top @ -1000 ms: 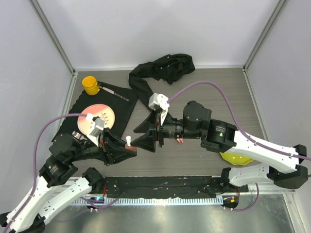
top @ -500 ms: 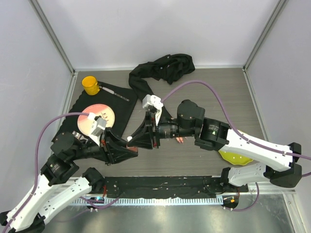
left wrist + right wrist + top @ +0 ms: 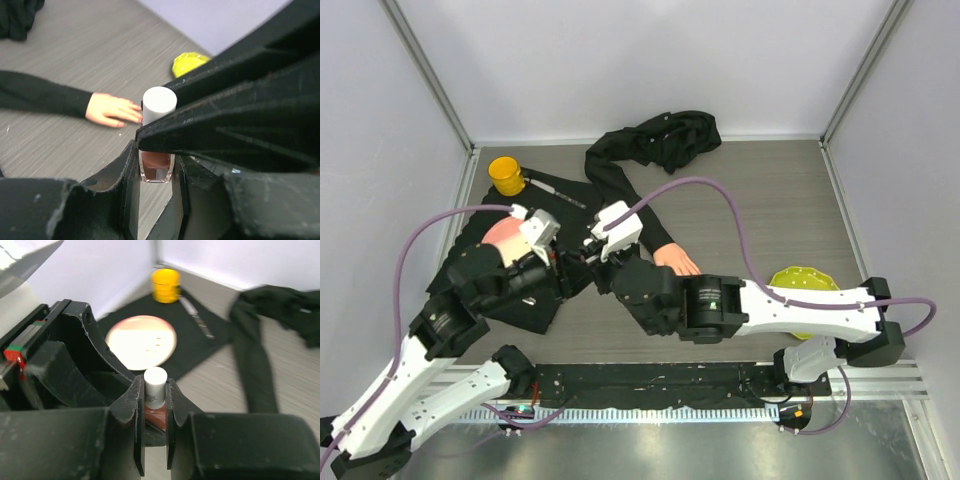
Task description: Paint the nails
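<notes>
A small polish bottle (image 3: pixel 156 167) with dark red polish and a white cap (image 3: pixel 155 382) is held between both grippers above the black mat. My left gripper (image 3: pixel 156 172) is shut on its glass body. From the opposite side my right gripper (image 3: pixel 155 390) is shut on the cap. In the top view the two grippers meet (image 3: pixel 582 258) and hide the bottle. The pale mannequin hand (image 3: pixel 676 260) lies flat to their right, its black sleeve (image 3: pixel 620 190) running back. It also shows beyond the cap, the hand (image 3: pixel 112 109). The nails are too small to make out.
A yellow cup (image 3: pixel 506 174) and a thin brush-like tool (image 3: pixel 556 190) sit on the black mat (image 3: pixel 570 215), with a pink plate (image 3: pixel 142 340) partly under the left arm. A black cloth heap (image 3: pixel 665 135) lies at the back. A yellow-green dish (image 3: pixel 802 282) is at right.
The right gripper moved back and turned and its jaws closed onto the cap. The left gripper carried the bottle back over the mat. The mannequin hand is now uncovered.
</notes>
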### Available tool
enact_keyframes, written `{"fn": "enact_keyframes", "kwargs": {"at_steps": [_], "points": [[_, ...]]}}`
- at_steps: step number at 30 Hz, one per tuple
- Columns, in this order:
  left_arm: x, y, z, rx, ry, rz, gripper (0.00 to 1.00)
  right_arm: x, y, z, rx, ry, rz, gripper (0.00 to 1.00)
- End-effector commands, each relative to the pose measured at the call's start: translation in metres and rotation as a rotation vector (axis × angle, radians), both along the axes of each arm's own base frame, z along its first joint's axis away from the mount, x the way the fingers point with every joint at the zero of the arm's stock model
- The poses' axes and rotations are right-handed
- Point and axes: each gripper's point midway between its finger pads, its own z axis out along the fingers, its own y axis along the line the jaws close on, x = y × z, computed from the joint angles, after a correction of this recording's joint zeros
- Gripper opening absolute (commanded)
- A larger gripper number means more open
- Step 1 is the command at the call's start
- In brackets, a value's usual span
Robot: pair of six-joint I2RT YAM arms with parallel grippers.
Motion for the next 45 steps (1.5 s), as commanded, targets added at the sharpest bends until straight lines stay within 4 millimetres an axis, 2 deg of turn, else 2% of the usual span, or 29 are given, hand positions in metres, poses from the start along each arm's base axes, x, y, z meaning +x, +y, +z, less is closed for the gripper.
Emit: {"fn": "enact_keyframes", "kwargs": {"at_steps": [1, 2, 3, 4, 6, 7, 8, 10, 11, 14, 15, 16, 17, 18, 19, 21, 22, 28, 34, 40, 45], "points": [[0.028, -0.008, 0.019, -0.022, -0.075, 0.067, 0.00, 0.018, -0.026, -0.020, -0.139, -0.067, -0.189, 0.01], [0.026, -0.011, 0.022, -0.046, -0.081, 0.050, 0.00, 0.019, -0.023, -0.020, -0.142, -0.064, -0.169, 0.04], [0.026, -0.012, 0.016, -0.042, -0.072, 0.044, 0.00, 0.018, -0.022, -0.020, -0.143, -0.062, -0.141, 0.10], [0.020, -0.011, 0.017, -0.053, -0.075, 0.026, 0.00, 0.017, -0.019, -0.021, -0.143, -0.058, -0.107, 0.24], [0.014, -0.010, 0.010, -0.053, -0.068, 0.010, 0.00, 0.014, -0.015, -0.025, -0.146, -0.042, -0.031, 0.38], [0.009, -0.006, 0.011, -0.064, -0.077, 0.002, 0.00, 0.013, -0.020, -0.020, -0.132, -0.043, -0.022, 0.49], [0.003, -0.005, 0.009, -0.066, -0.076, -0.019, 0.00, 0.011, -0.020, -0.019, -0.131, -0.044, 0.000, 0.55], [-0.008, -0.005, 0.001, -0.066, -0.067, -0.062, 0.00, 0.008, -0.027, -0.013, -0.125, -0.042, 0.037, 0.62], [-0.019, -0.003, 0.001, -0.079, -0.069, -0.098, 0.00, -0.003, -0.020, -0.012, -0.121, -0.036, 0.129, 0.64], [-0.035, 0.002, 0.001, -0.103, -0.066, -0.132, 0.00, -0.020, -0.022, -0.002, -0.069, -0.016, 0.270, 0.69], [-0.038, 0.004, 0.001, -0.108, -0.062, -0.140, 0.00, -0.028, -0.018, -0.002, -0.044, 0.015, 0.367, 0.70], [-0.042, 0.004, 0.001, -0.118, -0.051, -0.152, 0.00, -0.028, -0.019, 0.001, -0.011, 0.044, 0.395, 0.72], [-0.047, 0.005, 0.003, -0.130, -0.055, -0.166, 0.00, -0.029, -0.026, 0.014, 0.050, 0.061, 0.425, 0.72], [-0.054, 0.004, 0.006, -0.143, -0.052, -0.201, 0.00, -0.046, -0.021, 0.013, 0.095, 0.124, 0.541, 0.72], [-0.059, 0.004, 0.008, -0.158, -0.045, -0.219, 0.00, -0.036, -0.025, 0.024, 0.148, 0.121, 0.552, 0.72], [-0.068, 0.002, 0.014, -0.191, -0.055, -0.265, 0.00, -0.056, -0.026, 0.030, 0.194, 0.152, 0.697, 0.73], [-0.070, 0.003, 0.016, -0.204, -0.051, -0.272, 0.00, -0.056, -0.026, 0.034, 0.208, 0.147, 0.725, 0.73], [-0.078, 0.001, 0.029, -0.257, -0.064, -0.314, 0.00, -0.072, -0.018, 0.041, 0.233, 0.172, 0.874, 0.71], [-0.080, -0.002, 0.033, -0.277, -0.058, -0.337, 0.00, -0.076, -0.011, 0.048, 0.270, 0.178, 0.943, 0.67], [-0.079, -0.005, 0.031, -0.275, -0.051, -0.344, 0.00, -0.068, -0.009, 0.050, 0.290, 0.175, 0.956, 0.61], [-0.077, -0.008, 0.031, -0.270, -0.056, -0.351, 0.00, -0.069, -0.003, 0.045, 0.280, 0.195, 1.003, 0.55]]}}
